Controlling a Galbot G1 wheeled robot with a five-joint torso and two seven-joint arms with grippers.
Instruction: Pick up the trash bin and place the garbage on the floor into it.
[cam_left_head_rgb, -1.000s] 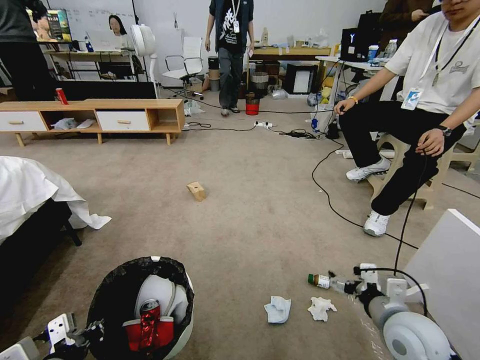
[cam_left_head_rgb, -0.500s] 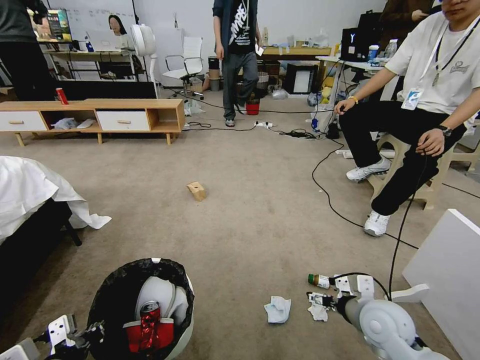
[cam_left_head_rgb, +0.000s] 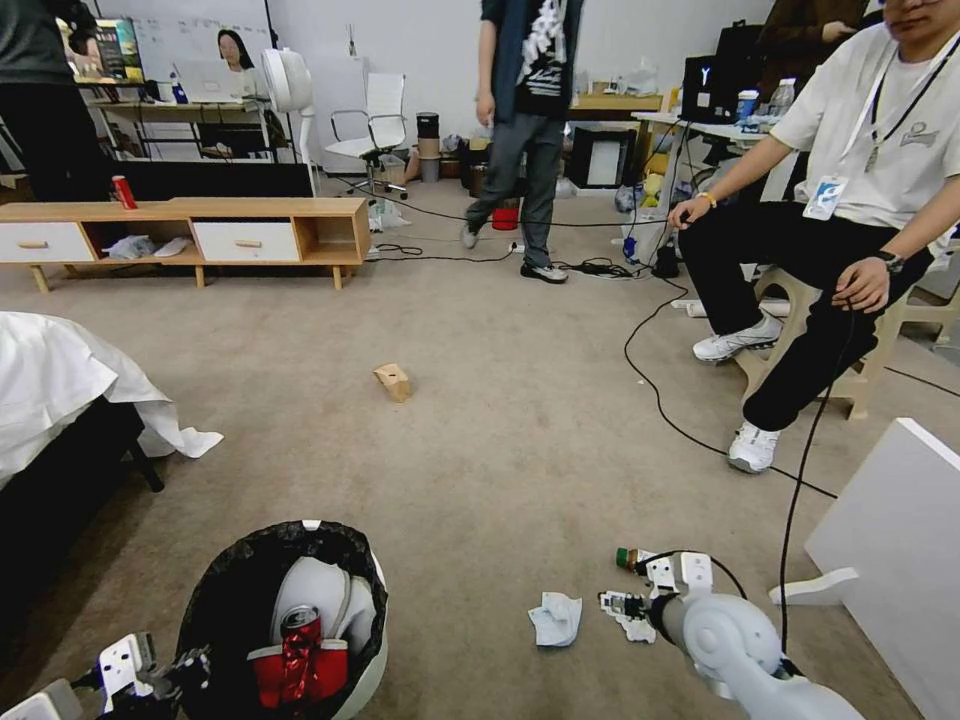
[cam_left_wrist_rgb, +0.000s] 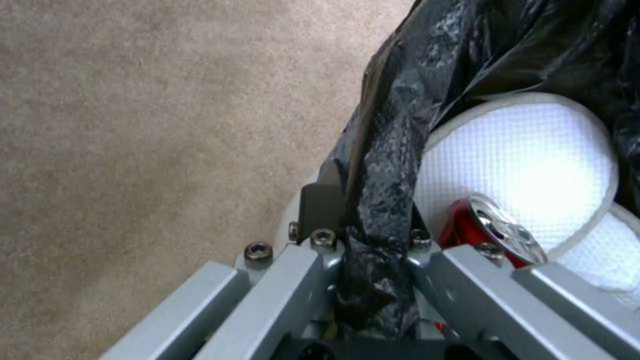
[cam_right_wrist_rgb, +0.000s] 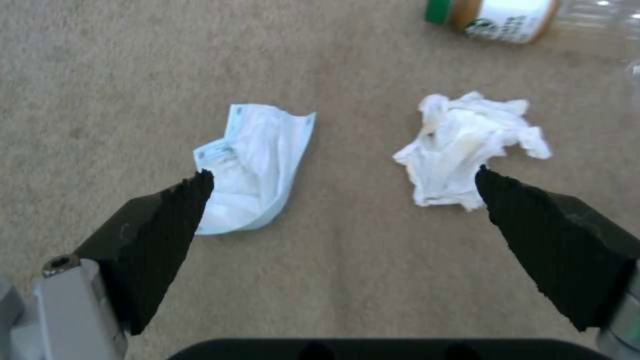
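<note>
- A low wooden cabinet (cam_left_head_rgb: 190, 228) is standing by the far wall.
- An upright red can (cam_left_head_rgb: 123, 192) is sitting on it.
- A white sheet (cam_left_head_rgb: 60, 385) is hanging off a bed.
- A white fan (cam_left_head_rgb: 287, 85) is standing behind.

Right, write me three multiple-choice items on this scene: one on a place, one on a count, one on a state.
1. Where does the red can lie?
A. In the bin
B. On the carpet beside the bottle
C. Under the stool

2. How many tissue wads lie on the floor near the right tool?
A. One
B. Two
C. Four

3. How does the left tool stand?
A. Open above the carpet
B. Shut on the bin's bagged rim
C. Shut on the bottle

Answers: 1 A, the can rests inside the black bag against the white lid. 2 A, the right wrist view shows one wad and a face mask between the spread fingers. 3 B, the left wrist view shows bag and rim clamped.
</note>
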